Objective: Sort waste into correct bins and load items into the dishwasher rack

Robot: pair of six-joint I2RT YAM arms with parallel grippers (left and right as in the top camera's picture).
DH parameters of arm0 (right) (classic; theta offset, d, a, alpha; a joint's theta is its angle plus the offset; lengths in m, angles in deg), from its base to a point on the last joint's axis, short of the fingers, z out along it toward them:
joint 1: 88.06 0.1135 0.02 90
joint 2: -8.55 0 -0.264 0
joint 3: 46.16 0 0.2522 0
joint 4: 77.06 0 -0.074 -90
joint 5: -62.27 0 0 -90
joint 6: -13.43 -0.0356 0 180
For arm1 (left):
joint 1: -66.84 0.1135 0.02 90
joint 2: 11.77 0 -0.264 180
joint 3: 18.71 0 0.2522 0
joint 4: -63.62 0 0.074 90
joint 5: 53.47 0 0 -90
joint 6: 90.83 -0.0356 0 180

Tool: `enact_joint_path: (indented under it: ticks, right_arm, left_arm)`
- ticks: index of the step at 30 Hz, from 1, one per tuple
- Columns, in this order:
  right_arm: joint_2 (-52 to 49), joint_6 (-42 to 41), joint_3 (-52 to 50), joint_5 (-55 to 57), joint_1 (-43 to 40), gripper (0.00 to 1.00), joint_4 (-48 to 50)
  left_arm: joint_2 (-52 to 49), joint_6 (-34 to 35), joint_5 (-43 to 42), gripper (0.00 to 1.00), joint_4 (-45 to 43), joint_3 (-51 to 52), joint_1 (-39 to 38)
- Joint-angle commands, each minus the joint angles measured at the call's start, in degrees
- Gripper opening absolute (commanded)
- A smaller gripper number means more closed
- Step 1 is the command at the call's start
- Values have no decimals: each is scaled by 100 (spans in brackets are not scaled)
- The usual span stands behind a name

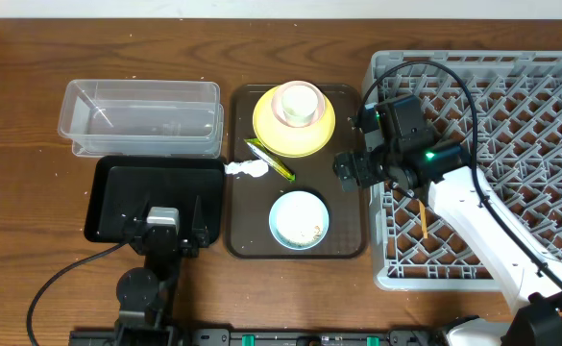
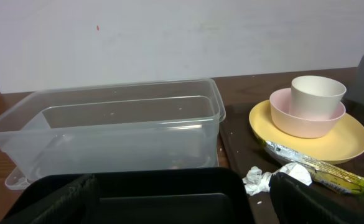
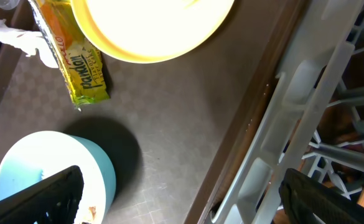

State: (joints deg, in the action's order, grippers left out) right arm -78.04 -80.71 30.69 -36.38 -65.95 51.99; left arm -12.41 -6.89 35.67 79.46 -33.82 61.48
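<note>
Right gripper (image 3: 182, 182) is hovering spread wide, gripping nothing, 1 finger crowding the blue bowl (image 3: 45, 168) at lower left. A careless dip risks tipping its rice scraps onto the brown tray (image 3: 169, 124). Left gripper (image 2: 185, 186) is hanging spread too. The wrapper (image 3: 76, 68), upper left, is showing "pandan". Chopsticks (image 1: 423, 219) are lying in the rack (image 1: 549, 125), right side.

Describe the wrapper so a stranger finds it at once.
Find the dark brown tray at mid-table. Between its yellow plate and light blue bowl lies the wrapper, a thin green-and-yellow strip. It is flat and printed, unlike the crumpled white tissue beside it.
</note>
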Motion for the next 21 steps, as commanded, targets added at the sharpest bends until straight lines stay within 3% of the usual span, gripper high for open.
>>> enact_joint_path:
  ticks: [1, 12, 21]
  right_arm:
    - [96, -9, 92, -90, 11, 99, 74]
    - [96, -17, 92, -1161, 11, 99, 426]
    - [81, -264, 92, -1471, 509, 59, 1075]
  left_arm:
    - [-7, -35, 155, 90, 210, 111, -22]
    - [-7, -35, 155, 90, 210, 111, -22]
    - [-7, -35, 155, 90, 210, 111, -22]
